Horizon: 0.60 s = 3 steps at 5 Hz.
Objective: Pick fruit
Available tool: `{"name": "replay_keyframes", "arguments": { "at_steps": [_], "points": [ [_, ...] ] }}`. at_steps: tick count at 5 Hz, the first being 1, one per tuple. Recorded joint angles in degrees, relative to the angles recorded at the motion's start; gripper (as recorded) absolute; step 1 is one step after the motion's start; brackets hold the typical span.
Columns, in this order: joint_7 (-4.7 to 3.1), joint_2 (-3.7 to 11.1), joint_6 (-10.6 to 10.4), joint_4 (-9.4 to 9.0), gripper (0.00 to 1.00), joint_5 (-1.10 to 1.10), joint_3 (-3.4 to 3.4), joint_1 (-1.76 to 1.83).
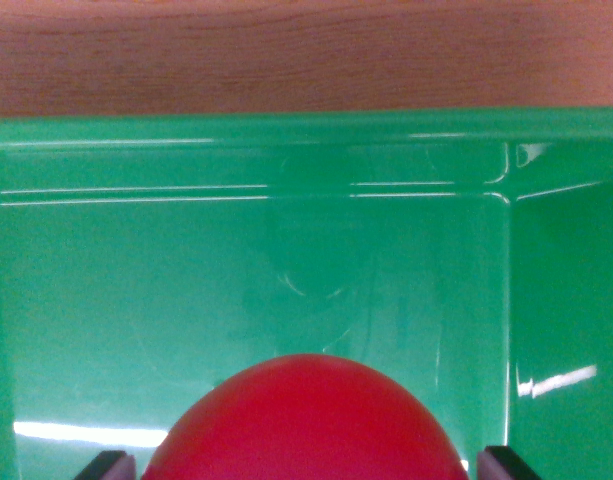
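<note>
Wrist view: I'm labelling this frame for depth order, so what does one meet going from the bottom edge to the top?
End effector fingertips flanking the red fruit → green bin floor → green bin far wall and rim → wooden surface.

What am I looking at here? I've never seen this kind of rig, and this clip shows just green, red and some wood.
This is a single picture from a camera on a robot arm's wrist, looking past its gripper. The two dark tips at the bottom corners are the gripper's fingers. Between them sits a round red fruit; whether they actually press on it cannot be told. Behind is a green plastic bin, seen from inside, resting on a wooden table.
</note>
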Motion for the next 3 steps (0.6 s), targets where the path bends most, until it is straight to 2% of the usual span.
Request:
{"name": "replay_keyframes", "arguments": {
  "at_steps": [1, 2, 3],
  "points": [
    [0.03, -0.77, 2.7, 1.90, 1.00, -0.05, -0.01, 0.02],
    [0.03, -0.77, 2.7, 1.90, 1.00, -0.05, -0.01, 0.02],
    [0.06, -1.48, 5.1, 3.64, 1.00, -0.10, -0.03, 0.04]
  ]
}}
